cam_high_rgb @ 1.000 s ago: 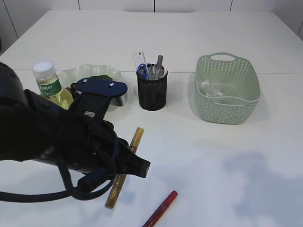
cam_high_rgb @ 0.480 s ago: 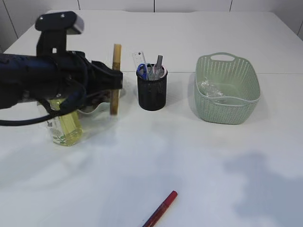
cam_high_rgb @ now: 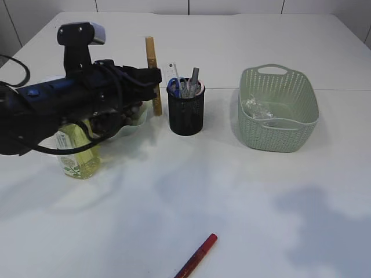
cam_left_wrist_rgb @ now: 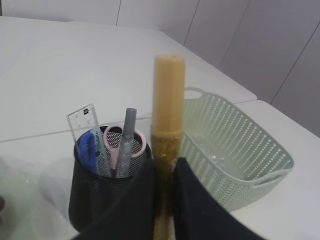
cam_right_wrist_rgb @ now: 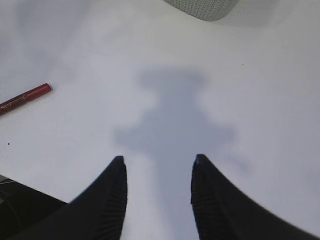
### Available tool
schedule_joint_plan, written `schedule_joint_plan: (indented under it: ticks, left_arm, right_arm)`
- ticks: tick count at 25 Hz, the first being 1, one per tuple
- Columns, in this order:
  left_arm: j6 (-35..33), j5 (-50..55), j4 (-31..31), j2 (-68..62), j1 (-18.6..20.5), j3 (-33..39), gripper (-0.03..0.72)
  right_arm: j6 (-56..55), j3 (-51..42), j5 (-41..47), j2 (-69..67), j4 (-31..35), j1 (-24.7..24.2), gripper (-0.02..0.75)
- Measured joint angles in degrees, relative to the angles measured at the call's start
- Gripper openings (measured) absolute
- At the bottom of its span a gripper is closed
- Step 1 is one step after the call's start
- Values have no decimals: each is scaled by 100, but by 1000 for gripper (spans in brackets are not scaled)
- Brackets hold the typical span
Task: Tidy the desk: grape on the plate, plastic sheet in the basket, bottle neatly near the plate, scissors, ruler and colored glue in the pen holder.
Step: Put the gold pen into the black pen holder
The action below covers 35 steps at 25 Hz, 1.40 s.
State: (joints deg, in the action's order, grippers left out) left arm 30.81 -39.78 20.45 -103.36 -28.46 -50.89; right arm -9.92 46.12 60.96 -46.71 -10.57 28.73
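My left gripper is shut on a gold glitter glue stick and holds it upright, just left of the black mesh pen holder. The holder contains blue and pink scissors, a clear ruler and a silver glue stick. A red glue stick lies on the table at the front. The yellow bottle stands by the plate, both partly hidden by my arm. The plastic sheet lies in the green basket. My right gripper is open and empty above bare table.
The basket also shows behind the pen holder in the left wrist view. The grape is partly hidden behind my left arm.
My left gripper lifted the gold glue stick off the table, turned it upright and carried it away from the front to just beside the pen holder. The red glue stick has not moved.
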Motion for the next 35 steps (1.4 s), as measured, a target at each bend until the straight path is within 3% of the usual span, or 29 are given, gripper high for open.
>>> schedule_joint_plan:
  ticks: [18,24,35]
  left_arm:
    - [-94,103,19,-1710,0,-2448,43]
    - [-107,472,90,-2079,9,-2891,45]
    - [-336,642,103,-2227,9,-3081,59]
  right_arm:
    - [0,0,-301,0,0,0,345]
    - [0,0,-346,0,0,0,344]
    - [0,0,-602,0,0,0,345]
